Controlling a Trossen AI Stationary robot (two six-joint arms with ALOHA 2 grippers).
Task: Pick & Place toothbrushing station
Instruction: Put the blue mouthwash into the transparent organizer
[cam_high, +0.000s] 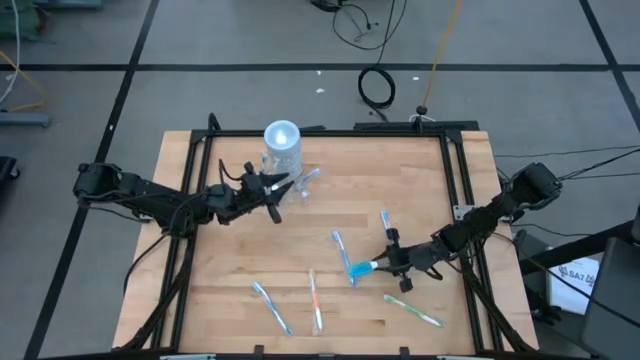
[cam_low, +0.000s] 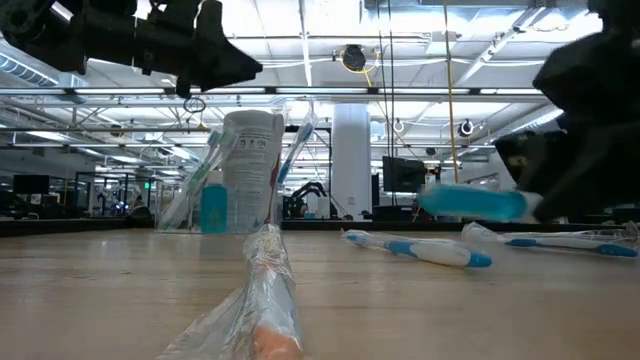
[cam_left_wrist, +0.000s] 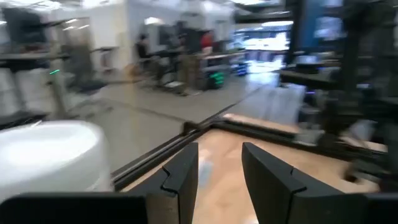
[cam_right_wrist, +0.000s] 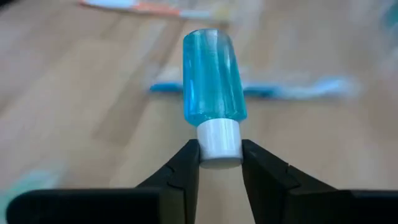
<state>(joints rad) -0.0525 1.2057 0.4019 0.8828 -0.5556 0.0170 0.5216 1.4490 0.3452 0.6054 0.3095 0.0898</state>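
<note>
Toward the back left of the pale wooden table (cam_high: 330, 210), the toothbrushing station (cam_high: 283, 148), a whitish printed canister with a pale round top, stands upright with a toothbrush and a teal bottle already beside it. Just beside its front, the left gripper (cam_high: 268, 188) is moving above the wood, its jaws partly apart and holding nothing.

Over on the front right, the right gripper (cam_right_wrist: 220, 163) has its jaws closed on the white cap of a small translucent blue bottle (cam_right_wrist: 213, 78), holding it lying level and clear of the table, probably for carrying to the station.

Several wrapped toothbrushes (cam_high: 343, 255) lie scattered across the front half. Bare wood between bottle and station leaves a clear diagonal path, well inside the black frame (cam_high: 455, 170) along the edges.
</note>
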